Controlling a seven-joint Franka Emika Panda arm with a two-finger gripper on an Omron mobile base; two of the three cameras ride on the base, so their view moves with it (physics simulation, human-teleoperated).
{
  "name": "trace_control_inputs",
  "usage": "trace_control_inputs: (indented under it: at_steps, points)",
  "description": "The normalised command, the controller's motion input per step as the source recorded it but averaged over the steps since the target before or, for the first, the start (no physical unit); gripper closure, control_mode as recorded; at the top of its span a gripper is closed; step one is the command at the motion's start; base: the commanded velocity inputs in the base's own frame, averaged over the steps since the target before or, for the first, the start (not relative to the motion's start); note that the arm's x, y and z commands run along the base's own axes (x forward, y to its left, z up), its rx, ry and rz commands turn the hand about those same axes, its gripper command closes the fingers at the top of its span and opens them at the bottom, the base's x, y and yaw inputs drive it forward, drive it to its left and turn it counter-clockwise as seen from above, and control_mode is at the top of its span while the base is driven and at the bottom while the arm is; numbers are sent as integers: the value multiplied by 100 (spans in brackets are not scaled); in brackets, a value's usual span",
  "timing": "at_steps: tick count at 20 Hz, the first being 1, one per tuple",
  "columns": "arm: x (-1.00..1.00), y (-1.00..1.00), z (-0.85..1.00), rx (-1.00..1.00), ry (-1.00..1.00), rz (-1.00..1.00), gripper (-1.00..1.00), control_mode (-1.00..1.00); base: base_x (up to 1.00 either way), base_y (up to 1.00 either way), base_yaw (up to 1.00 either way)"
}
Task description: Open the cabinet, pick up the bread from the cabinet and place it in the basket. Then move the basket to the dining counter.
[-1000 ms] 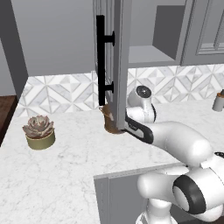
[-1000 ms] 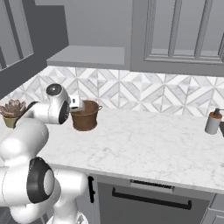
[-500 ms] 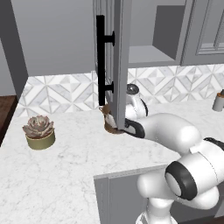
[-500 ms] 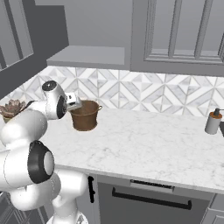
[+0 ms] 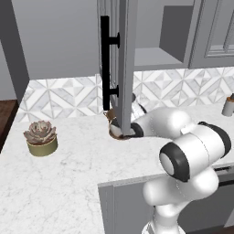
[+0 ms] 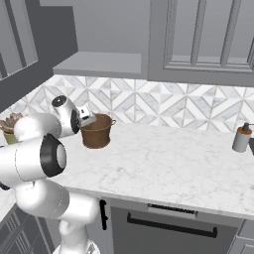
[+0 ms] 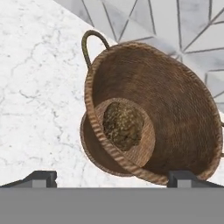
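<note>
The gripper (image 7: 112, 177) is fully open and holds nothing. In the hand view its two dark fingertips (image 7: 37, 178) stand wide apart at the bottom, the left one over the worktop, the right one at the basket's near rim, and they do not touch it. The camera looks into the basket from close by. The bread (image 7: 124, 125) lies on the bottom of the basket, a rough brown lump. One loop handle (image 7: 93, 41) shows at the rim.

In the right base view the basket (image 6: 96, 131) stands on the marble worktop (image 6: 163, 163), near the tiled backsplash (image 6: 149, 101). The hand is just beside the basket, at its rim. A small grey bottle (image 6: 242, 139) stands on the worktop, well apart from the basket.

In the left base view the cabinet door (image 5: 122, 55) is swung open, with its black bar handle (image 5: 105, 61) toward the camera. The door hides most of the basket (image 5: 114, 130). A succulent in an olive pot (image 5: 41, 138) stands on the worktop, well apart from the basket.
</note>
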Motion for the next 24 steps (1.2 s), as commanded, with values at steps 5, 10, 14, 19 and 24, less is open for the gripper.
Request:
trace_control_inputs:
  at_steps: [5, 10, 14, 19, 24]
  points:
    - [16, 0, -38, -10, 0, 3, -100, -100, 0, 0, 0]
    - [35, 0, -5, -7, 0, 4, -100, -100, 0, 0, 0]
    - [28, 0, -4, -5, 0, 4, -100, -100, 0, 0, 0]
    - [13, 0, -32, -5, 0, 3, -100, -100, 0, 0, 0]
    - [1, 0, -50, -5, 1, 2, -100, -100, 0, 0, 0]
